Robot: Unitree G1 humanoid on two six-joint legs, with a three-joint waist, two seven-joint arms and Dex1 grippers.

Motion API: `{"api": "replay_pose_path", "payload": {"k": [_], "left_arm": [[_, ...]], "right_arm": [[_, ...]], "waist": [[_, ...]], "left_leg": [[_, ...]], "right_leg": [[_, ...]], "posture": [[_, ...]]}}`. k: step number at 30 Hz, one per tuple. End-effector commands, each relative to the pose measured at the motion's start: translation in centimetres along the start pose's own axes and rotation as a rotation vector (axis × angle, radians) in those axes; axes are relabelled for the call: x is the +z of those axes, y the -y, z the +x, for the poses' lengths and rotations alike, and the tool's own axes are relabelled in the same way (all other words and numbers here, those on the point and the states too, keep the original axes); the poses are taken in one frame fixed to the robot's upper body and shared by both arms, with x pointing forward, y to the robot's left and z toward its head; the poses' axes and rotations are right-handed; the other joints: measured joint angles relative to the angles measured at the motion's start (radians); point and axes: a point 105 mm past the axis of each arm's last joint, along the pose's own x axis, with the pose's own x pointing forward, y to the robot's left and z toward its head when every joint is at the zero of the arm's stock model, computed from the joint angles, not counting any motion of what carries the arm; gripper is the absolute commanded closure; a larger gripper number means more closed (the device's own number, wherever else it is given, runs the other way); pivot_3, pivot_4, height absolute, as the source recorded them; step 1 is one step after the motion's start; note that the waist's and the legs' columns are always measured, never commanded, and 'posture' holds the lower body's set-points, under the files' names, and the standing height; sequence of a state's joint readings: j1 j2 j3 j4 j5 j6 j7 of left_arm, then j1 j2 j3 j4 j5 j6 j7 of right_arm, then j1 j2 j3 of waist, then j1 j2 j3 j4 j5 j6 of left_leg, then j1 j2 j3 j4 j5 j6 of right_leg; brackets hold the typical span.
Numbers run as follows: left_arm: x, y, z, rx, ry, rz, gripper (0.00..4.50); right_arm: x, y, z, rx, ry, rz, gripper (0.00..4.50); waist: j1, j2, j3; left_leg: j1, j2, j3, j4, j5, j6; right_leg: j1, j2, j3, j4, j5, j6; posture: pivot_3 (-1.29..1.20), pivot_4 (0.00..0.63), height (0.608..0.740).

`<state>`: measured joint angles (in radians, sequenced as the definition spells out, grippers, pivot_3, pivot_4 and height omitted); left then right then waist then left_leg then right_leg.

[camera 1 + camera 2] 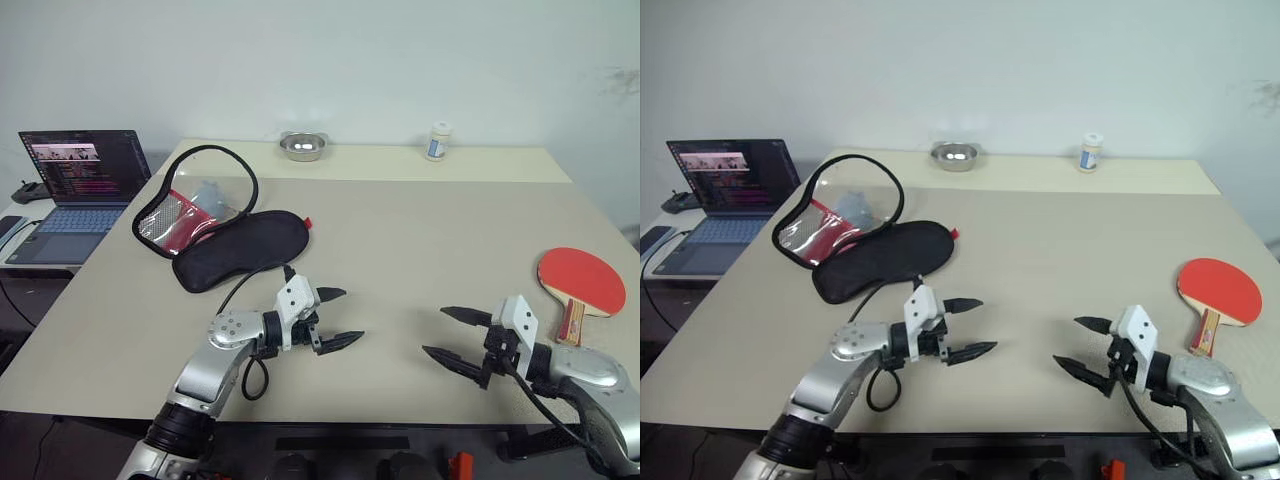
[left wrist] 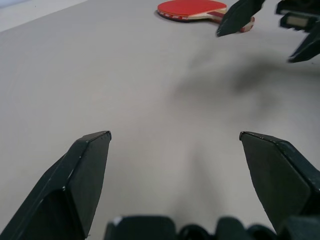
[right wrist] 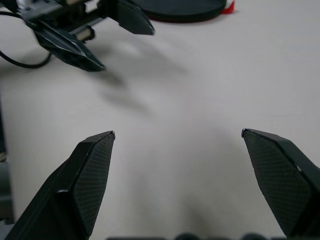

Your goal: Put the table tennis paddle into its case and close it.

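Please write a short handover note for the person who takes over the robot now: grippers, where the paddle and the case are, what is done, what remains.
Left gripper: open, empty, above the table near the front edge.
Right gripper: open, empty, also above the table, facing the left one.
Table tennis paddle: lies flat, red face up, at the robot's right, handle toward the front edge, untouched.
Case: at the robot's left, unzipped, one flap standing up.
Done: case is open.
Left: pick up the paddle, put it into the case, zip it shut.
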<state>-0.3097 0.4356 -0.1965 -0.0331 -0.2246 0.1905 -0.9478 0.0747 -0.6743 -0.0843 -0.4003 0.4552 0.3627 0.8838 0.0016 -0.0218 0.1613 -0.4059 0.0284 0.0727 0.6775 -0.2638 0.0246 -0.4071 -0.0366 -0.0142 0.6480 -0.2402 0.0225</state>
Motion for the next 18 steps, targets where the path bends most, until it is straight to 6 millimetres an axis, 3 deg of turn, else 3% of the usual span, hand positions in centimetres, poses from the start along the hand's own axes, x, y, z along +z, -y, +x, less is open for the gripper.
{"api": "replay_pose_path", "payload": {"k": [1,9,11,14,18], "left_arm": [[0.9,-1.0,0.0,0.043,0.037,0.031,0.00],[2.2,-1.3,0.5,0.067,0.091,0.062,0.00],[2.9,-2.3,0.3,0.122,0.111,0.090,0.00],[3.9,-3.5,-0.3,0.181,0.134,0.119,0.00],[3.5,-4.1,-1.6,0.186,0.091,0.151,0.00]], "right_arm": [[1.5,-0.4,-0.3,0.005,0.024,-0.040,0.02],[1.9,-0.5,0.1,-0.001,0.029,-0.048,0.02],[2.0,-0.4,0.2,-0.021,0.032,-0.039,0.02],[2.3,-0.5,0.7,-0.020,0.036,-0.012,0.02],[2.9,-0.7,1.6,0.014,0.036,-0.013,0.02]], "waist": [[0.000,0.000,0.000],[0.001,0.000,0.000],[0.001,0.000,0.000],[0.001,0.000,0.000],[-0.003,0.000,0.000]], "left_leg": [[0.000,0.000,0.000,0.000,0.000,0.000],[0.000,0.000,0.000,0.000,0.000,0.000],[0.000,0.000,0.000,0.000,0.000,0.000],[0.000,0.000,0.000,0.000,0.000,0.000],[0.001,0.000,0.001,0.000,0.000,0.000]], "right_leg": [[0.000,0.000,0.000,0.000,0.000,0.000],[0.001,0.000,0.000,0.000,0.000,0.000],[0.001,0.000,0.000,0.000,0.000,0.000],[0.001,0.000,0.000,0.000,0.000,0.000],[0.001,0.000,0.000,0.000,0.000,0.000]], "posture": [[0.00,0.150,0.740],[0.00,0.150,0.740],[0.00,0.150,0.740],[0.00,0.150,0.740],[0.00,0.150,0.740]]}}
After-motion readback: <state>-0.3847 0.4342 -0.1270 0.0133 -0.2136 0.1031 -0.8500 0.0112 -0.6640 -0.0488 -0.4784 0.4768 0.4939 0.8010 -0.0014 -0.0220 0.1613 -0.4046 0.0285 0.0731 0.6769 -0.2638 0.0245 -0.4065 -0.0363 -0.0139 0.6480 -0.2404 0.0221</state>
